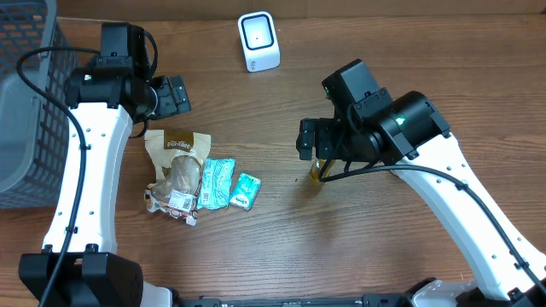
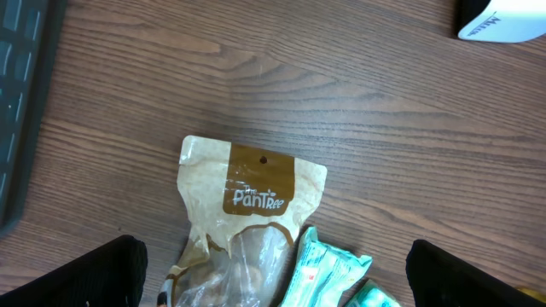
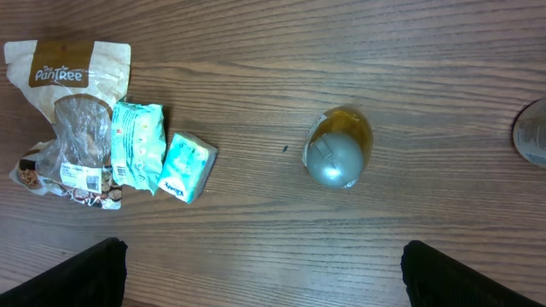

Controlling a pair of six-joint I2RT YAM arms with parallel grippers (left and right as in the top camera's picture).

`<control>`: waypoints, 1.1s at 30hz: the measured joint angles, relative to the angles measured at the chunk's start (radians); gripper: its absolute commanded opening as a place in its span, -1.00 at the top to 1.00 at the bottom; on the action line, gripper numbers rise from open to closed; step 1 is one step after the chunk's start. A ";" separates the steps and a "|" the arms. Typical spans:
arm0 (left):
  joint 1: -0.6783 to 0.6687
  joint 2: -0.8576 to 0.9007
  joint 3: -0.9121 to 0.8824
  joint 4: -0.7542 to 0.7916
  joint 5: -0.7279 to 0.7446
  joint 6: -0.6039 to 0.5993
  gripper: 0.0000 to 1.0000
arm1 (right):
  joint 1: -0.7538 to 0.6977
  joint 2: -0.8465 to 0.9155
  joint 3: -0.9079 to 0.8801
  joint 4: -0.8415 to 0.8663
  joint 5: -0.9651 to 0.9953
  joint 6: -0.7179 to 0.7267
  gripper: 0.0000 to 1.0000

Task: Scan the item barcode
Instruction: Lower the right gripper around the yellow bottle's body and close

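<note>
1. Table (image 1: 358, 256): brown wood grain; bears everything below.
2. Basket (image 1: 21, 128): grey mesh, left edge of the overhead frame.
3. Left gripper (image 1: 175, 95): upper left of the overhead frame, fingers spread wide, nothing held.
4. Right gripper (image 1: 307, 141): right of centre, fingers spread wide, nothing held, poised over item 8.
5. Snack bag (image 1: 181, 166): tan with a clear window, lower left of centre.
6. Scanner (image 1: 258, 41): white, top centre.
7. Teal packets, larger (image 1: 217, 182) and smaller (image 1: 246, 191): the larger lies against the bag's right side, the smaller just right of it.
8. Bottle (image 3: 339, 156): small, amber, silver cap. It is probably the item to scan, given the gripper above it.

Handling, item 8: likely rigid, light and smooth. It may roll or slip if pinched off-centre, so grip across the body below the cap.

Views: overhead hides most of the bottle under the right gripper, while the right wrist view shows it whole, just right of frame centre. That view also shows a white label (image 3: 81, 175) at the bag's lower end and a grey round object (image 3: 533, 132) at the right edge, which I cannot identify. The left wrist view shows the bag's printed header but only a sliver of the bottle.
</note>
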 measured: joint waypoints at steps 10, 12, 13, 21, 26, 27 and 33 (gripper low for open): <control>0.000 0.000 0.000 0.000 0.000 0.000 -0.99 | 0.000 0.010 -0.076 0.051 0.065 0.039 -1.00; 0.000 0.000 0.000 0.000 0.000 0.000 -0.99 | 0.000 0.019 -0.106 0.087 0.077 0.043 -1.00; 0.000 0.000 0.000 0.000 0.000 0.000 -0.99 | 0.000 0.025 -0.122 0.104 0.083 0.045 -1.00; 0.000 0.000 0.000 0.000 0.000 0.000 -0.99 | 0.000 0.037 -0.241 0.209 0.131 0.050 -0.95; 0.000 0.000 0.000 0.000 0.000 0.000 -0.99 | 0.000 0.037 -0.290 0.284 0.137 0.050 -0.87; 0.000 0.000 0.000 0.000 0.000 0.000 -0.99 | 0.000 0.037 -0.299 0.293 0.139 0.050 -0.87; 0.000 0.000 0.000 0.000 0.000 0.000 -0.99 | 0.000 0.037 -0.358 0.348 0.140 0.050 -0.86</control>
